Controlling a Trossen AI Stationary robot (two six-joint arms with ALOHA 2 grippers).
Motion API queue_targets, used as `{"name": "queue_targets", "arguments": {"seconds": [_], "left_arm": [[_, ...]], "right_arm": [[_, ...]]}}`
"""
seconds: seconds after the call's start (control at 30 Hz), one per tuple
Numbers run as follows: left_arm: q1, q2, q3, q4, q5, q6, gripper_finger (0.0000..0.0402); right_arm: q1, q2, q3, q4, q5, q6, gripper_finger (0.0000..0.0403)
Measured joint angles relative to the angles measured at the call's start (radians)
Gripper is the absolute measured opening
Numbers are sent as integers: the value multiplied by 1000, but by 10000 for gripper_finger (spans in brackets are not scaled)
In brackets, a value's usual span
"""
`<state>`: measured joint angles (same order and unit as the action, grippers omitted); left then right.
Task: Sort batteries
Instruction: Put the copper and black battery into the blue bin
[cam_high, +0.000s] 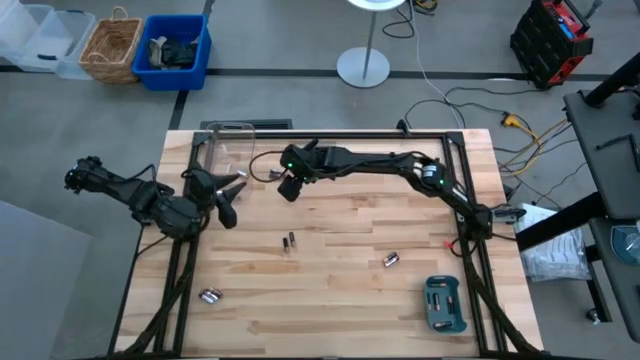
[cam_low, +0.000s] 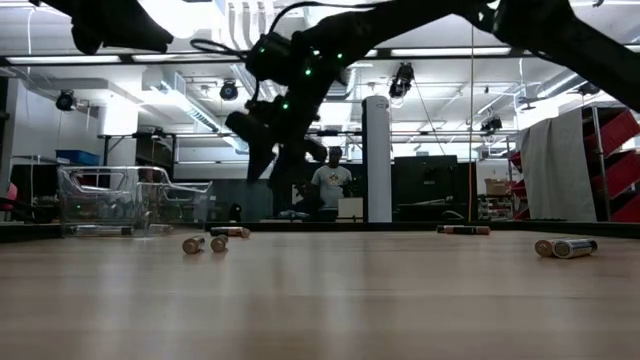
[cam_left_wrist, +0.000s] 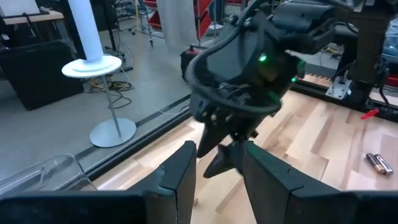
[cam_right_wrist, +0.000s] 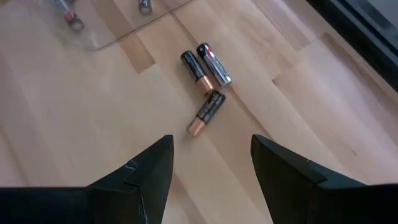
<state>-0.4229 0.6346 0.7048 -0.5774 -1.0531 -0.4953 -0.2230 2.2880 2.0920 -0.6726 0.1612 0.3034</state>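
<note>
Jaws of the right gripper (cam_right_wrist: 211, 171) stand apart and empty above three batteries (cam_right_wrist: 205, 81) at upper centre of its wrist view (long axes diagonal); left gripper (cam_high: 225, 195), also open, waits at centre left.

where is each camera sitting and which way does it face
High: above, straight down on the table; both arms.
Low: at tabletop height, level across into the room; the right arm hangs overhead.
Left wrist: looks past the open left end effector at the right end effector.
Right wrist: looks down past its own open fingers at batteries.
Shared: high and low both show the clear box.
</note>
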Motion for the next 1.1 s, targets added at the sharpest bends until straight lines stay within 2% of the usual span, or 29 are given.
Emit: {"name": "queue_targets", "arguments": {"seconds": [0.13, 0.27, 0.53, 0.67, 1.1], "left_arm": [[0, 3, 0, -4, 27, 1, 109], [0, -1, 0, -25, 26, 3, 109], [0, -2, 0, -34, 25, 4, 109], [0, -2, 0, -39, 25, 6, 109], [0, 1, 0, -39, 24, 11, 109]], "right_arm": [[10, 40, 22, 15, 9, -34, 205], [30, 73, 22, 54, 77, -42, 205], [35, 104, 26, 88, 103, 42, 205], [33, 104, 24, 107, 149, 40, 205], [17, 156, 14, 200, 153, 45, 205]]}}
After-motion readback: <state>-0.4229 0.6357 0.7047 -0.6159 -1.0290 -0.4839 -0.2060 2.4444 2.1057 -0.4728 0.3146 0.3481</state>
